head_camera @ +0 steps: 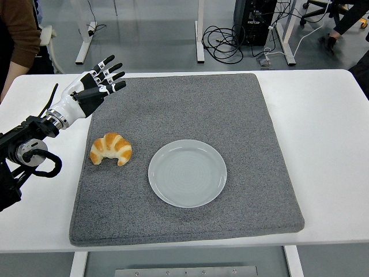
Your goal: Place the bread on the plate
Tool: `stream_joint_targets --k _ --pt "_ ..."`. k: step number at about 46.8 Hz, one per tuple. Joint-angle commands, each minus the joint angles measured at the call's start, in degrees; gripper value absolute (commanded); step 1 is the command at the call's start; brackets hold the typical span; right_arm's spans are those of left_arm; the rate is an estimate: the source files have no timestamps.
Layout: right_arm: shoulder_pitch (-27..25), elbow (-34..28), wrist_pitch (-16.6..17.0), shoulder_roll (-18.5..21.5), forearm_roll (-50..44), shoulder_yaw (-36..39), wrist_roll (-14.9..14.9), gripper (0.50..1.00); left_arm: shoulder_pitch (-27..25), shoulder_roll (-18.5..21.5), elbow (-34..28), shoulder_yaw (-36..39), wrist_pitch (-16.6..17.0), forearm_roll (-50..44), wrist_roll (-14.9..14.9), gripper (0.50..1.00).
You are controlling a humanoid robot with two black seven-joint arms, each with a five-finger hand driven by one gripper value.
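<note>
The bread (111, 149) is a golden-brown croissant with pale ridged bands, and it is seen lying flat on the grey mat (184, 104), just left of the plate (187, 172) with a narrow strip of mat showing between the two. The plate is round, pale and bare, set on the mat's near half. Left of the bread only a thin margin of mat remains before the mat's left edge, beyond which the white table (323, 133) is exposed. Right of the plate a broad stretch of mat lies open, and bare table continues past it to the right edge.

Beyond the bread, over the mat's far-left corner, the left hand (92, 86) is held above the surface with its fingers spread apart and nothing grasped (well apart from the bread). Its arm is cut off by the picture's left edge, where dark housings and a looped cable are seen.

At the top left a person's brown sleeve (20, 26) is partly shown, cropped by the frame. Floor cables and desk legs are seen beyond the table's far edge.
</note>
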Motion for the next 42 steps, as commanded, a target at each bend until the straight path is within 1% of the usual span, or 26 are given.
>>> stream_joint_targets --k 1,17,32,37,42 --pt "0.0 -0.1 0.0 0.0 0.0 0.0 0.0 1.000 0.0 0.1 0.0 -0.1 0.0 -0.2 0.0 0.974" --pt "0.0 0.0 0.0 0.0 0.0 0.0 0.0 1.000 -0.2 0.1 0.0 0.0 -0.1 -0.1 0.5 0.974" --pt "0.0 0.0 0.0 0.0 0.0 0.0 0.0 1.000 -1.1 0.8 -0.3 0.1 -0.4 0.0 0.9 0.972" --pt "0.0 0.0 0.0 0.0 0.0 0.0 0.0 1.000 -1.1 2.2 -1.1 0.6 -0.4 0.0 1.0 0.972" --pt "0.0 -0.1 0.0 0.0 0.0 0.0 0.0 1.000 -1.3 3.7 -2.5 0.9 0.0 0.1 1.7 0.971"
